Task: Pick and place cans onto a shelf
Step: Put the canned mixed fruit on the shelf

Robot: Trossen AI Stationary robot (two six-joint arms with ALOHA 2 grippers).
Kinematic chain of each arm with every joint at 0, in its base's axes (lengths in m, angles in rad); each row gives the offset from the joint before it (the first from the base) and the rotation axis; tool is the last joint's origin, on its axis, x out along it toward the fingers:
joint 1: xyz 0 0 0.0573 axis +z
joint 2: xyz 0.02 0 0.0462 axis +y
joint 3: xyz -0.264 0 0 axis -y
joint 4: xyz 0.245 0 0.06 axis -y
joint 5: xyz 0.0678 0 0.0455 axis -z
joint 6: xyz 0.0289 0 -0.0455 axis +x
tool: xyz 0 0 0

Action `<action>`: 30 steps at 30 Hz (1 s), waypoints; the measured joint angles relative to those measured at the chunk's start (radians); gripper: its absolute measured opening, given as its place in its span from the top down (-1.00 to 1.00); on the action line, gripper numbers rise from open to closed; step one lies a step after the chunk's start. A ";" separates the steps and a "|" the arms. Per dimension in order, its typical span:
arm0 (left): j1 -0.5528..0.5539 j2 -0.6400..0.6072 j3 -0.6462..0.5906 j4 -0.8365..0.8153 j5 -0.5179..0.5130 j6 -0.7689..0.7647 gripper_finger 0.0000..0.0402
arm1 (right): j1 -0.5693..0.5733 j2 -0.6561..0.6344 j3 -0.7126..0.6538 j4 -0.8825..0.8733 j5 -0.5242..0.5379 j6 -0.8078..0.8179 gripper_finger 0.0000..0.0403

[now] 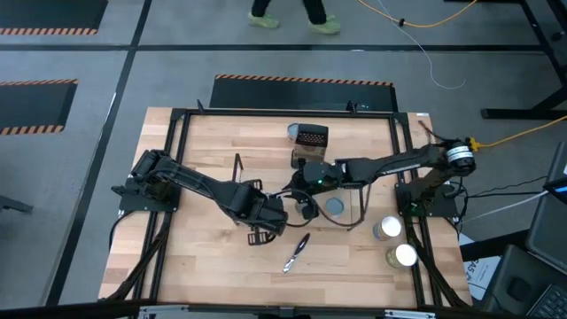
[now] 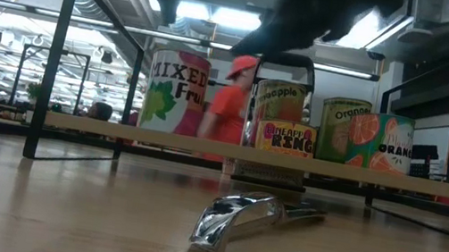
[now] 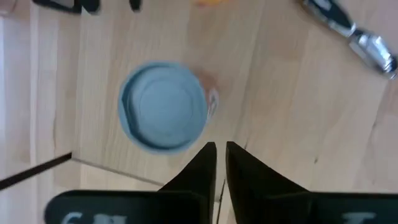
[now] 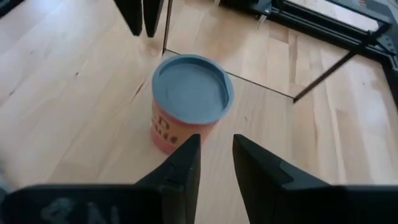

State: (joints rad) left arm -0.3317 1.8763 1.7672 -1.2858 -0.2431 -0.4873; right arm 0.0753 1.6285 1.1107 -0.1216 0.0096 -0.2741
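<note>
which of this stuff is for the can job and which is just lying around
Job: blue-topped can, with the right hand and left hand near it; two shiny-topped cans; shelf.
Lying about: silver utensil; dark perforated box.

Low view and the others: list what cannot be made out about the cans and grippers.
- Low view: the dark arms are cut off by the top edge, so which gripper is which cannot be told.
- Left wrist view: the pale-blue-topped, red-labelled can is blurred and its label is unreadable.
- Right wrist view: the right gripper covers part of that label.
- High view: one silver-topped can and its neighbour show only lids and a strip of their sides.
</note>
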 joint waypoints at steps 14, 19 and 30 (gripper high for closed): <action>0.026 0.002 0.002 0.059 -0.016 -0.026 0.50 | 0.001 -0.162 0.000 -0.155 -0.001 0.003 0.51; 0.026 0.002 0.002 0.070 -0.027 -0.031 0.50 | 0.001 -0.166 0.000 -0.191 -0.003 0.003 0.51; 0.026 0.004 -0.054 0.137 -0.030 -0.034 0.51 | 0.001 -0.230 0.000 -0.379 -0.003 0.003 0.51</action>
State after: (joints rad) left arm -0.3058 1.8808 1.7127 -1.1489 -0.2731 -0.5217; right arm 0.0761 1.3988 1.1110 -0.5003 0.0067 -0.2707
